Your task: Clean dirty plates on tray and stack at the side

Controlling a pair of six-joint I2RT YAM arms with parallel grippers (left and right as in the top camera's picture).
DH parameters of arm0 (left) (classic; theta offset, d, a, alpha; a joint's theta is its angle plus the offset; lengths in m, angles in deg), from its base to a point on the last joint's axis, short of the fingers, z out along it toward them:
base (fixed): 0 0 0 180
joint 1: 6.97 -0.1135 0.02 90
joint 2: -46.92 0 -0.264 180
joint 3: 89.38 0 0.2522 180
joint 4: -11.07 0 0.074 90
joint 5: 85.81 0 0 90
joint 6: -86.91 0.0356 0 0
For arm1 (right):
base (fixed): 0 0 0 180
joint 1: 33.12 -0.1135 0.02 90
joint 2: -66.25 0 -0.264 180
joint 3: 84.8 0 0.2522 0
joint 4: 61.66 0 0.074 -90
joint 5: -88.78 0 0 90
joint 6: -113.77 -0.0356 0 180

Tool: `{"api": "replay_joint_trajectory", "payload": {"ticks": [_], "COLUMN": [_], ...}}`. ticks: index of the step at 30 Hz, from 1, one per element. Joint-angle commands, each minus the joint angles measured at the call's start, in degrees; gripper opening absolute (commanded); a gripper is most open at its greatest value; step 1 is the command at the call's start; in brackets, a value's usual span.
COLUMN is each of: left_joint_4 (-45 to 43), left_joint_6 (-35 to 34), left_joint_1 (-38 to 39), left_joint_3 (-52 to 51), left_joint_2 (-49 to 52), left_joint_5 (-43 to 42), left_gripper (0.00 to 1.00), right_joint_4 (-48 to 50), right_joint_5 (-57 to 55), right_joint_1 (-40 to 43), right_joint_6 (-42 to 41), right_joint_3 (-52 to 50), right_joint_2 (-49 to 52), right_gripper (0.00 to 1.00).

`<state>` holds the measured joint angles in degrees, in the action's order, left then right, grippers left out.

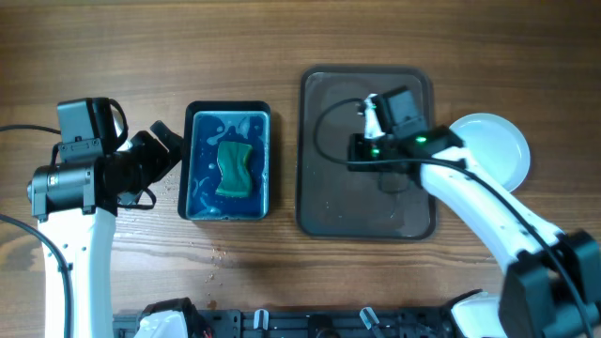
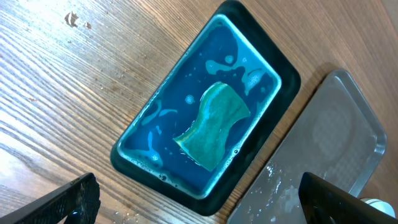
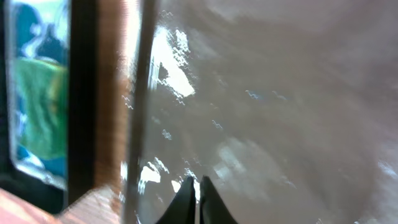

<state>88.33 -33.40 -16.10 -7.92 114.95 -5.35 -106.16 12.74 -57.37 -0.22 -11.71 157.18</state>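
My right claw (image 3: pixel 194 186), pinched together and empty, hangs low over the wet tray (image 1: pixel 329 192), so I should lift it straight up, missing the plates (image 1: pixel 493 150) on its right.

The wooden bench (image 1: pixel 263 38) carries three things in a row across its middle. A small black tray (image 1: pixel 230 105) of blue liquid sits toward the left edge. The large brown tray (image 1: pixel 329 188) lies just beside it, and white plates (image 1: pixel 498 145) lie near the right edge.
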Motion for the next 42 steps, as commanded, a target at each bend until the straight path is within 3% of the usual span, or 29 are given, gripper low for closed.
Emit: {"api": "replay_joint_trajectory", "payload": {"ticks": [1, 5, 8, 14, 19, 27, 33, 37, 42], "left_joint_4": [0.0, 0.0, 0.0, 0.0, 0.0, 0.0, 0.0, 0.0, 0.0], "left_joint_6": [0.1, 0.1, 0.1, 0.1, 0.1, 0.1, 0.1, 0.1, 0.1], "left_joint_1": [-0.4, -0.4, -0.4, -0.4, -0.4, -0.4, -0.4, -0.4, -0.4], "left_joint_3": [0.7, 0.7, 0.7, 0.7, 0.7, 0.7, 0.7, 0.7, 0.7], "left_joint_2": [-0.4, -0.4, -0.4, -0.4, -0.4, -0.4, -0.4, -0.4, -0.4], "left_joint_5": [-0.7, -0.7, -0.7, -0.7, -0.7, -0.7, -0.7, -0.7, -0.7], "left_gripper": [1.0, 1.0, 1.0, 1.0, 1.0, 1.0, 1.0, 1.0, 1.0], "right_joint_4": [6.6, 17.6, 27.3, 36.9, 39.5, 36.1, 33.7, 28.7, 15.7], "right_joint_5": [-4.5, -10.6, -10.5, -4.5, -2.5, -5.2, -5.0, -5.3, -4.2], "right_joint_1": [-3.5, -5.0, -5.1, -6.7, -10.5, -11.4, -8.9, -8.1, -9.7], "right_joint_6": [-6.2, -9.4, -10.2, -15.8, -15.3, -17.1, -16.0, -7.0, 3.3], "right_joint_3": [-0.2, -0.2, -0.2, -0.2, -0.2, -0.2, -0.2, -0.2, -0.2], "right_joint_2": [5.9, 12.7, 19.0, 28.0, 30.8, 30.7, 25.1, 13.9, -6.9], "right_gripper": [0.04, 0.04, 0.04, 0.04, 0.04, 0.04, 0.05, 0.06, 0.22]}}
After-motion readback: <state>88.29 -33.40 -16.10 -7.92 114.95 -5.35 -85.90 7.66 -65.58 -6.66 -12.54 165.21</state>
